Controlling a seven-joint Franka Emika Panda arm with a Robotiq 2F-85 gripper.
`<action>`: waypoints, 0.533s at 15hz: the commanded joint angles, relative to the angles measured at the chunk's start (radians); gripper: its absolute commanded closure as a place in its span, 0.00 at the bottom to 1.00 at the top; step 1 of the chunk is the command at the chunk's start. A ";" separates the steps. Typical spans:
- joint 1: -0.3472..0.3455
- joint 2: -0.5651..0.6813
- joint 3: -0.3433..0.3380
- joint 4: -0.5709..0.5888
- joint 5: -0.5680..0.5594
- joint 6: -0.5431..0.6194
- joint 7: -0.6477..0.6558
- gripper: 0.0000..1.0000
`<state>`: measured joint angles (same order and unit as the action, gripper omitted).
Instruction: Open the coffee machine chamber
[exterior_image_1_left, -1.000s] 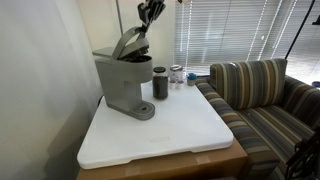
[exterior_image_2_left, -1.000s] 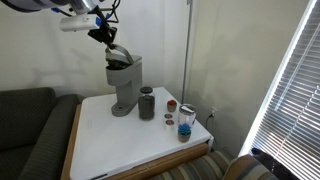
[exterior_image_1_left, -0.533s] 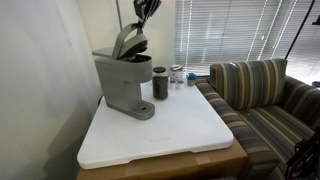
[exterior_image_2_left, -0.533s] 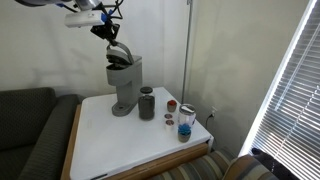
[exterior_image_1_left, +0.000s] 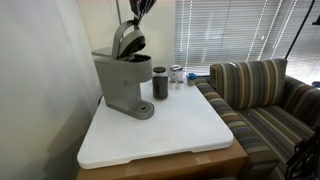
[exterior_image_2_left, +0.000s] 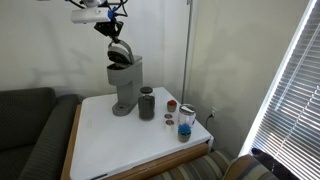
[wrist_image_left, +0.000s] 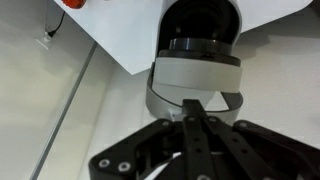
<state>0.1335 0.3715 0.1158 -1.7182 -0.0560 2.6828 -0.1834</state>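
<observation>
The grey coffee machine (exterior_image_1_left: 120, 85) stands at the back of the white table in both exterior views (exterior_image_2_left: 125, 88). Its chamber lid (exterior_image_1_left: 128, 42) is tilted well up, and the dark pod cavity shows under it (exterior_image_2_left: 120, 52). My gripper (exterior_image_1_left: 136, 14) is at the top of the frame, just above the raised lid (exterior_image_2_left: 112, 24). In the wrist view the two fingers (wrist_image_left: 190, 104) are pressed together with nothing between them. Their tip touches the grey curved rim of the lid (wrist_image_left: 195, 75), and the dark cavity (wrist_image_left: 200, 25) lies beyond.
A dark cylindrical jar (exterior_image_1_left: 160, 83) stands beside the machine (exterior_image_2_left: 147, 103). Small jars (exterior_image_1_left: 177, 76) sit at the table's far edge (exterior_image_2_left: 186, 122). A striped sofa (exterior_image_1_left: 265, 100) adjoins the white table (exterior_image_1_left: 160, 135). A dark sofa (exterior_image_2_left: 30, 130) is on an adjacent side.
The lid has swung further up and the gripper has risen with it, towards the top edge of both exterior views.
</observation>
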 joint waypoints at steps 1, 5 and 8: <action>-0.036 0.076 0.033 0.114 0.035 -0.066 -0.062 1.00; -0.043 0.131 0.041 0.218 0.050 -0.160 -0.086 1.00; -0.039 0.182 0.041 0.322 0.053 -0.253 -0.101 1.00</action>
<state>0.1174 0.4585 0.1330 -1.5303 -0.0285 2.5090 -0.2303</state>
